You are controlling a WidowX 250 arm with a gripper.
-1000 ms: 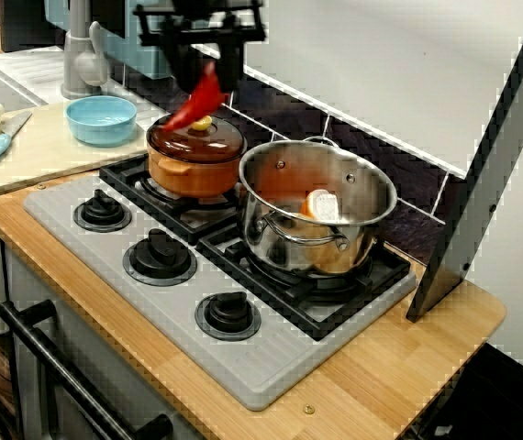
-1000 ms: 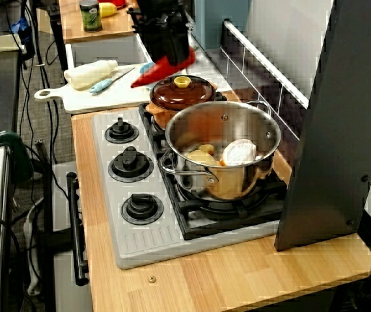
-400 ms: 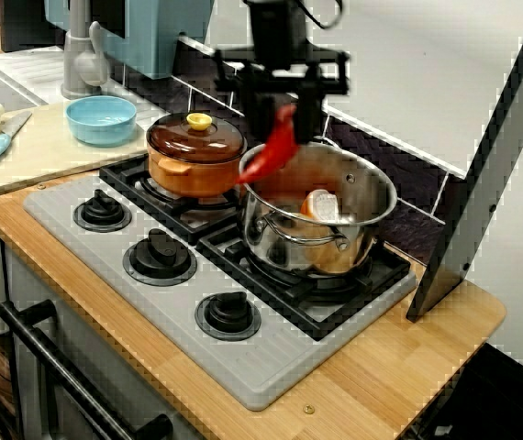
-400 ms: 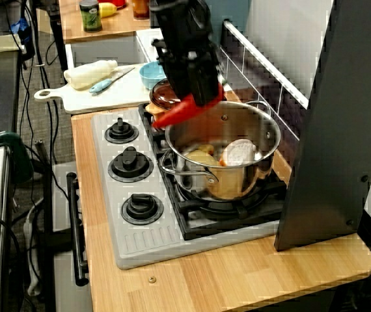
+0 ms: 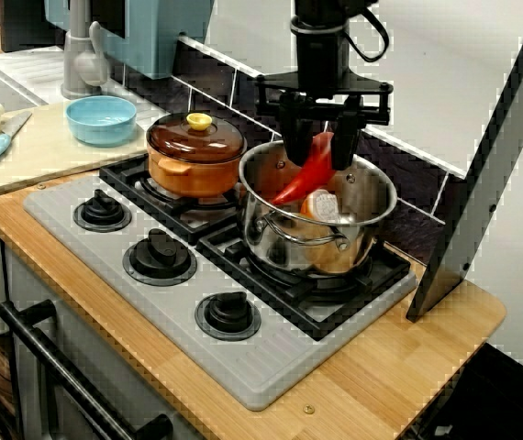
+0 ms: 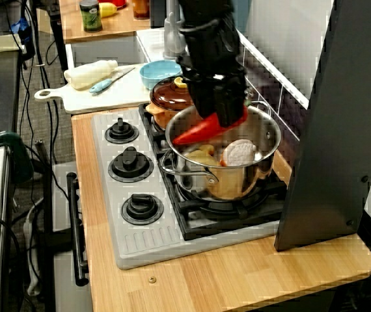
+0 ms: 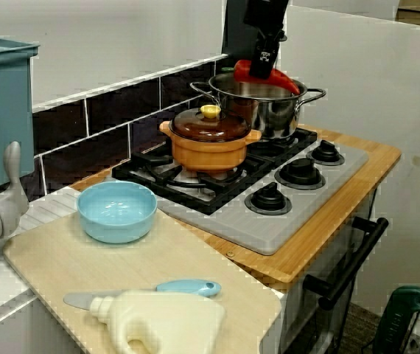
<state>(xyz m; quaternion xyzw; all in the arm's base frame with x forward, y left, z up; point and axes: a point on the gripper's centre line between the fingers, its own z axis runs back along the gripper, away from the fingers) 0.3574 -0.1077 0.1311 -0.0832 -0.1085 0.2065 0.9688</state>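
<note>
The robot's fingers point(image 5: 319, 147) are clamped on a red pepper point(image 5: 306, 176), holding it tilted over the steel pot point(image 5: 275, 243) on the stove point(image 5: 271, 367).

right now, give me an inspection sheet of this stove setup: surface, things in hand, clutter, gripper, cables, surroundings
surface: grey stove top set in a wooden counter, three knobs along its front.
job's things: red pepper held tilted over the open steel pot; pale food pieces lie inside.
clutter: orange lidded pot on the neighbouring burner; blue bowl, knife and white bottle on the cutting board.
grippers: gripper shut on the pepper, above the pot.
cables: black loop on the arm; loose cords by the floor.
surroundings: dark tiled wall, tap, dark panel leaning at the counter's end.
</note>
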